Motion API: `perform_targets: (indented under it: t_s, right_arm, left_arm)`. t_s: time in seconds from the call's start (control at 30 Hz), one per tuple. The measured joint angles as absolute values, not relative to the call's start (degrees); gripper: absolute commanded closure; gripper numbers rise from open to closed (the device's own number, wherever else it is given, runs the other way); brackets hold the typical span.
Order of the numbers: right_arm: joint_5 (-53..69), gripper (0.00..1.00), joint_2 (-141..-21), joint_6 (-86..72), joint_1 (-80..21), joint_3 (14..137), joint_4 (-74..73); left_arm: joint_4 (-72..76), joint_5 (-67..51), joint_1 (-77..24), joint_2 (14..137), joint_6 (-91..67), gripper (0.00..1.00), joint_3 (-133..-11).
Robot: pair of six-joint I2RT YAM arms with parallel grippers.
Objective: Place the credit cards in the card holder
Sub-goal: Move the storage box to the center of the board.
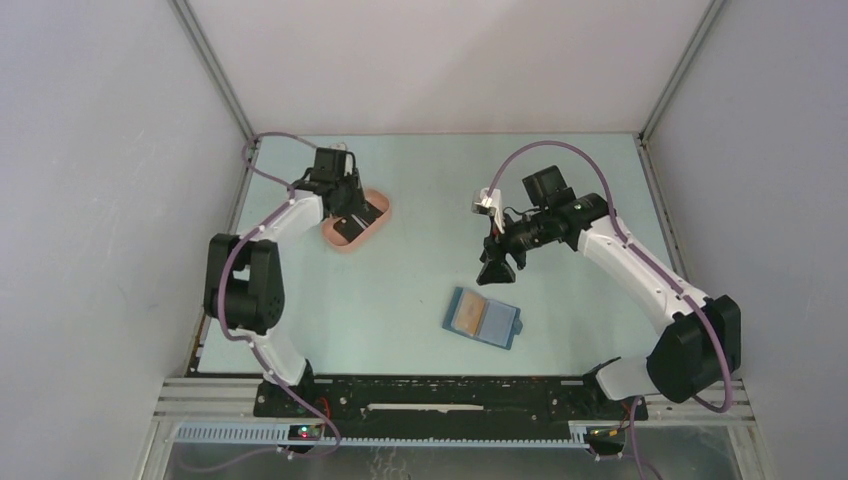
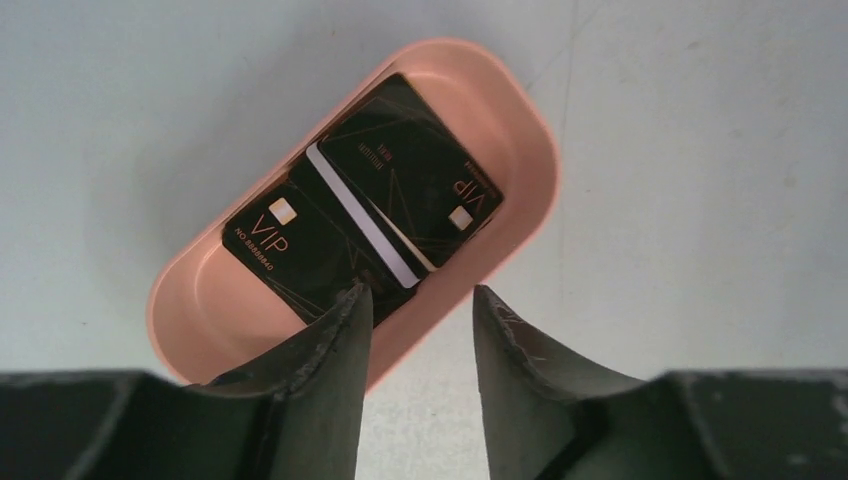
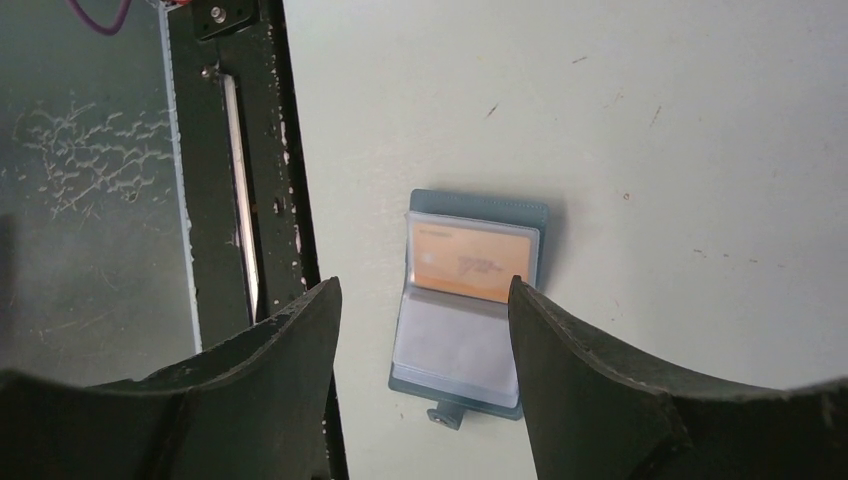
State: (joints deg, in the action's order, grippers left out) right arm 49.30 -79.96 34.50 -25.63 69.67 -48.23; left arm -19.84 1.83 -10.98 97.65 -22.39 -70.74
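Observation:
Black credit cards (image 2: 400, 165) with gold VIP lettering lie overlapped in a pink oval tray (image 2: 520, 150). My left gripper (image 2: 418, 300) is open and straddles the tray's near wall. One fingertip (image 2: 350, 305) is over a black card, the other is outside over the table. In the top view the left gripper (image 1: 347, 203) hangs over the tray (image 1: 378, 222). The blue card holder (image 1: 482, 317) lies open on the table. An orange-tan card (image 3: 475, 262) sits in one of its pockets, and the clear pocket (image 3: 455, 345) beside it shows no card. My right gripper (image 3: 425, 290) is open above the card holder (image 3: 480, 203) with nothing in it.
The black base rail (image 1: 450, 395) runs along the table's near edge, close to the card holder. Grey enclosure walls with metal posts (image 1: 215, 70) stand at the left, right and back. The card holder's snap tab (image 3: 445, 417) sticks out from one edge.

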Motion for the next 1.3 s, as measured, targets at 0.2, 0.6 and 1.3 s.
perform_targets:
  t_s: [0.2,0.6,1.3]
  right_arm:
    - [48.71,0.30,-81.41,34.41,-25.12,69.67,-48.21]
    - [48.75,0.30,-82.74,34.44,-24.34,69.67,-48.62]
    - [51.20,0.31,-82.74,34.68,-21.82,69.67,-50.00]
  left_arm:
    - [-23.64,1.72,-11.00,103.66,-20.45,0.76,-73.45]
    - [-24.64,-1.91,-11.81,106.41,-19.79,0.80,-73.82]
    - [-20.38,-6.96,-27.90,93.12,-21.78,0.81,-52.51]
